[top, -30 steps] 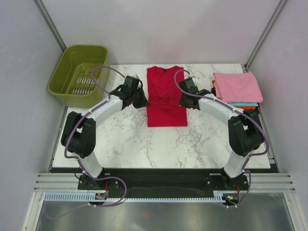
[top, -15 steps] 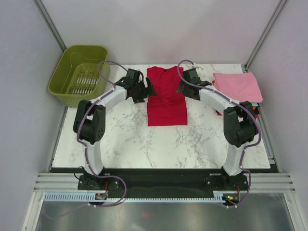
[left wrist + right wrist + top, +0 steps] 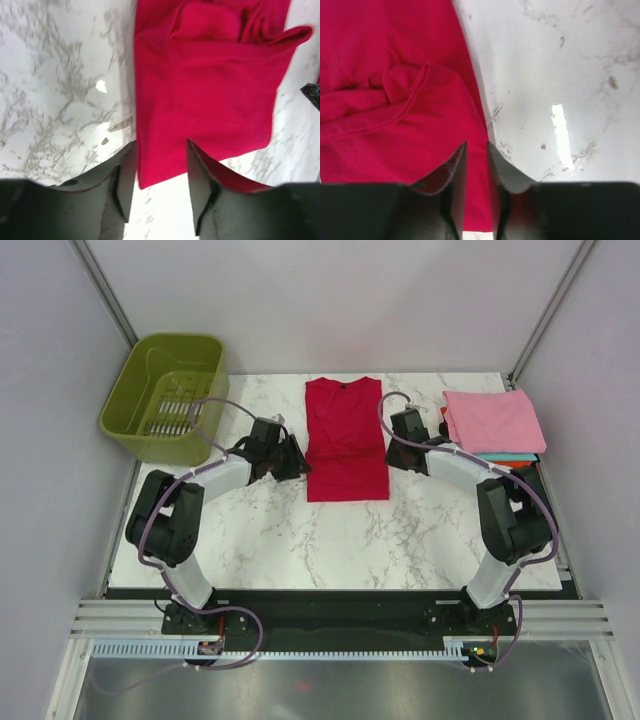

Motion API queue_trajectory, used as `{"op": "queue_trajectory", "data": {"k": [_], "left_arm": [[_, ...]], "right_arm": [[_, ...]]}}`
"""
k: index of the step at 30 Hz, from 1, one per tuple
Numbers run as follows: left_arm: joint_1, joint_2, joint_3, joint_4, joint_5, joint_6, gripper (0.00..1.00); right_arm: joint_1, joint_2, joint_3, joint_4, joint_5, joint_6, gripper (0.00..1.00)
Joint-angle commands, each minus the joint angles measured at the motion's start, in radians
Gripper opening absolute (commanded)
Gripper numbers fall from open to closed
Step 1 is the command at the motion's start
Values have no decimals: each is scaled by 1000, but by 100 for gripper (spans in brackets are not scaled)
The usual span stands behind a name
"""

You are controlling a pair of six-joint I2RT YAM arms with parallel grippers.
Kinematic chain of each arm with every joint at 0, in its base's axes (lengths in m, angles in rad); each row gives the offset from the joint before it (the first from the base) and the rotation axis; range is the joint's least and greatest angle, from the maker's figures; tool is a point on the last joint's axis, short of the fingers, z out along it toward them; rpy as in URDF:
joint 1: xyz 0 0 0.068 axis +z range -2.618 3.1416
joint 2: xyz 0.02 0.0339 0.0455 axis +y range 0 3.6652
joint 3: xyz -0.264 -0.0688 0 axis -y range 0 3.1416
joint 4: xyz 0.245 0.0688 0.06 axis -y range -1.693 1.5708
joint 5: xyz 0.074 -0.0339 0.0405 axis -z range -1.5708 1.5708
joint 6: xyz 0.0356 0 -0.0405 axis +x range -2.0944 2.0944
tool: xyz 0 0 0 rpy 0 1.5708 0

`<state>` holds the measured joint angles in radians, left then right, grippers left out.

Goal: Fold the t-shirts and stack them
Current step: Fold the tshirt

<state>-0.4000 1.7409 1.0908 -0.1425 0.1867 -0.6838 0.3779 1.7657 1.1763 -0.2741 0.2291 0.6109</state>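
Since the coming fold turns on how the crimson shirt lies between the arms, begin at its left. The left claw sits beside the shirt's left edge, a little nearer the hem than the collar. Its fingers are moderately apart, and a corner of the cloth shows in the gap (not pinched, as far as its wrist view tells).

The shirt itself lies flat on the table with its sleeves tucked in. It makes a narrow strip whose long axis runs straight away from the arm bases, collar at the far end and hem nearest.

Beside the shirt's right edge, about midway along, is the right claw. It is narrow, with red cloth filling the slot between its fingers; whether it nips that cloth I cannot tell.

Each arm is nearest its own edge, so a lengthwise fold, hem to collar, likely wants both sides taken together. Well right of the shirt lies the folded stack, pink on top.
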Motion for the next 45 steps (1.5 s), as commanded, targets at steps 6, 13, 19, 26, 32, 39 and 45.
{"op": "queue_trajectory", "data": {"k": [6, 13, 19, 26, 32, 39, 45], "left_arm": [[-31, -26, -149, 202, 85, -2, 37], [-49, -47, -209, 187, 74, -16, 60], [-54, -81, -244, 181, 88, -23, 58], [-65, -126, -305, 184, 88, 1, 59], [-69, -116, -299, 181, 79, 12, 59], [-69, -69, -269, 176, 89, 23, 56], [-69, -35, -256, 176, 92, 24, 50]], "right_arm": [[9, -64, -159, 142, -198, 58, 8], [15, -101, -195, 159, -198, 52, 15], [15, -141, -213, 118, -192, 59, 20], [23, -206, -296, 131, -175, 64, 45], [27, -204, -352, 161, -188, 58, 51], [27, -146, -353, 184, -215, 59, 46], [27, -127, -354, 197, -223, 64, 34]]}}
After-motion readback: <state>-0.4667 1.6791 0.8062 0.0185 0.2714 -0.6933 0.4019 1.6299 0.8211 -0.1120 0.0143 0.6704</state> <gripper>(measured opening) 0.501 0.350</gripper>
